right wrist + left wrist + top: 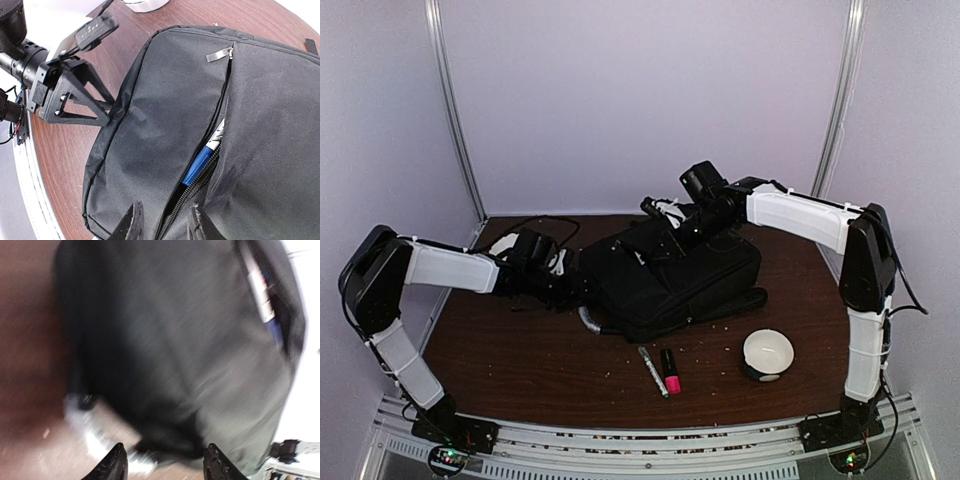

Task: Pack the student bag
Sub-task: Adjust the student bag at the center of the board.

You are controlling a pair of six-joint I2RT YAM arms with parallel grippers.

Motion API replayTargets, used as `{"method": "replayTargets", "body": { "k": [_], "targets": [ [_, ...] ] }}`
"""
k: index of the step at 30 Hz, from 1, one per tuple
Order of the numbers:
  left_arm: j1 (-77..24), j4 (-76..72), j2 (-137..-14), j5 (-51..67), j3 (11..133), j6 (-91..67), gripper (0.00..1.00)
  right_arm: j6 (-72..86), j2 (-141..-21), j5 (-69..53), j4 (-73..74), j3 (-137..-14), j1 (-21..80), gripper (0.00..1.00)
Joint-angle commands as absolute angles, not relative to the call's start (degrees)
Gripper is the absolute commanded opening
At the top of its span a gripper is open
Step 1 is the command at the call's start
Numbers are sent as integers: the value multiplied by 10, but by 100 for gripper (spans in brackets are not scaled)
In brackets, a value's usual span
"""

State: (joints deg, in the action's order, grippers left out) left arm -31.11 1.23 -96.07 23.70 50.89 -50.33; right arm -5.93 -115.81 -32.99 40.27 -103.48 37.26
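Note:
The black student bag [685, 275] lies flat in the middle of the table. A zip pocket [200, 185] on it is open, with a blue and white pen [202, 161] showing inside and the metal zip pull [220, 54] at the far end. My right gripper [162, 222] is open and empty, its fingers just above the bag on either side of the open zip; it is over the bag's far side [665, 228]. My left gripper [164, 462] is open at the bag's left edge [570, 285], the view blurred. It also shows in the right wrist view [109, 112].
On the table in front of the bag lie a white-grey marker [652, 371] and a pink highlighter [671, 372]. A white round object [767, 354] sits at the front right. The bag's grey-trimmed handle [590, 320] sticks out at the front left. Crumbs are scattered about.

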Motion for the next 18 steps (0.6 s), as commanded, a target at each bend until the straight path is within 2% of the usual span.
{"method": "replayTargets", "body": {
  "k": [1,5,7,11,15,18],
  "targets": [
    [-311,-154,-999,276,518,-566,54,-68,-1138,-328,407,-1021,375,31],
    [-310,-186,-1043,291,538,-594,53,-72,-1130,-323,407,-1016,376,31],
    [-311,-195,-1063,300,549,-611,48,-72,-1128,-323,408,-1018,375,31],
    [-310,-220,-1065,293,547,-639,23,-76,-1123,-326,419,-1021,376,30],
    [-313,-184,-1005,255,547,-600,2,-113,-1100,-339,460,-1006,377,24],
    [-333,-176,-923,218,549,-528,0,-134,-1049,-334,462,-956,377,23]
  ]
}}
